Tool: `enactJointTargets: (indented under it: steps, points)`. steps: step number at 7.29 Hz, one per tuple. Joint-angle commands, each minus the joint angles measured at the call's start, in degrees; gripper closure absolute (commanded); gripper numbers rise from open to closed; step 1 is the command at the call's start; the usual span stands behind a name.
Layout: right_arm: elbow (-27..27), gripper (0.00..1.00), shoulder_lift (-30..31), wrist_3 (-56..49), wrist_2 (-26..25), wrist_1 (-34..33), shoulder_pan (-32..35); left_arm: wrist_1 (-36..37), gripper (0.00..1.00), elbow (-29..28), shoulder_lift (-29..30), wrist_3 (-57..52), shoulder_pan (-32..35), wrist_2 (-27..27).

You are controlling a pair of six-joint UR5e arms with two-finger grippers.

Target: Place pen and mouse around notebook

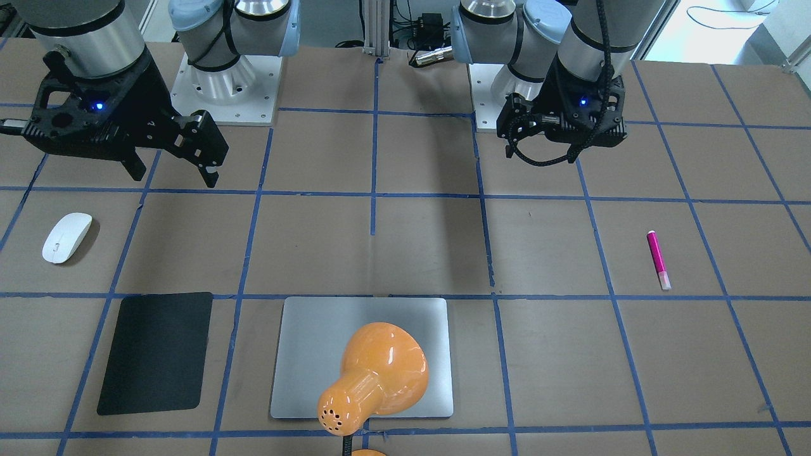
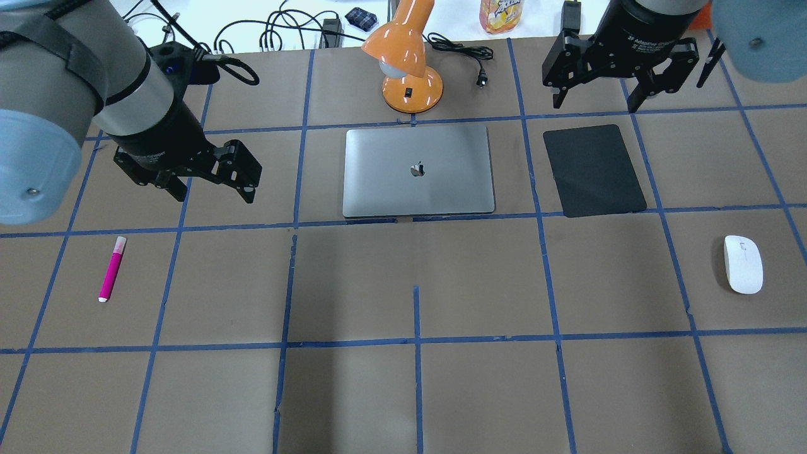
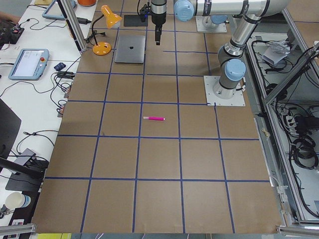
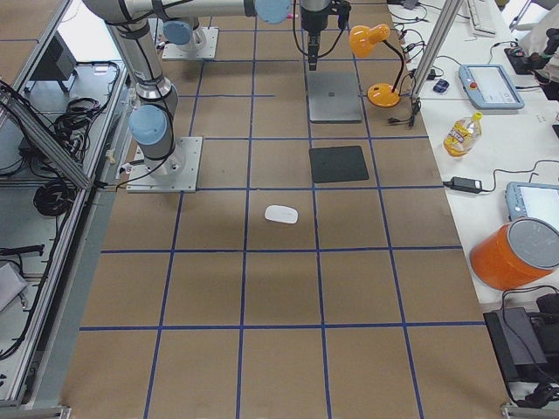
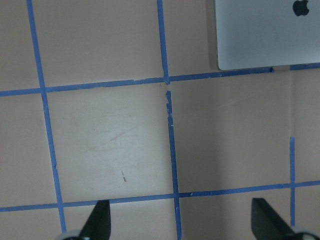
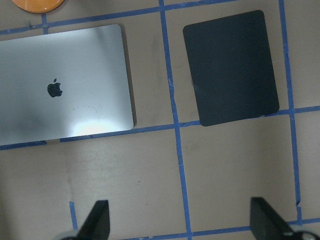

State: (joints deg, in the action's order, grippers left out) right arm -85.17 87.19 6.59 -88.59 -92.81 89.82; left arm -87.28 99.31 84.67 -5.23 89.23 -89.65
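The magenta pen (image 2: pixel 112 269) lies alone on the table's left side, about as far from the robot as my left gripper (image 2: pixel 211 189). That gripper hovers open and empty, left of the silver notebook (image 2: pixel 418 170). In the left wrist view only a corner of the notebook (image 5: pixel 265 35) shows beyond the fingertips. The white mouse (image 2: pixel 743 263) rests at the far right. My right gripper (image 2: pixel 597 101) hangs open with nothing in it above the table by the near edge of a black mat (image 2: pixel 594 170), well away from the mouse. Its wrist view shows the notebook (image 6: pixel 65 85) and the mat (image 6: pixel 230 67) side by side.
An orange desk lamp (image 2: pixel 403 63) stands just behind the notebook, its shade leaning over the far edge. Cables and a bottle lie beyond the table's far edge. Blue tape lines grid the brown table (image 2: pixel 416 378).
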Motion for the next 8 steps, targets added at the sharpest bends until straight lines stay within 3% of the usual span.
enactJointTargets:
  steps: [1,6,8]
  points:
    - [0.0,0.0,0.0,0.0,-0.1,0.0,0.0,2.3,0.0,1.5,-1.0,0.1,0.0,0.1]
    - [0.0,0.0,0.0,-0.6,-0.2,0.2,-0.4,2.3,0.0,1.9,-0.8,0.0,-0.1,0.1]
    - [0.4,0.0,0.1,-4.6,-0.3,1.0,-3.7,3.5,0.0,1.8,-1.0,0.0,-0.1,-0.2]
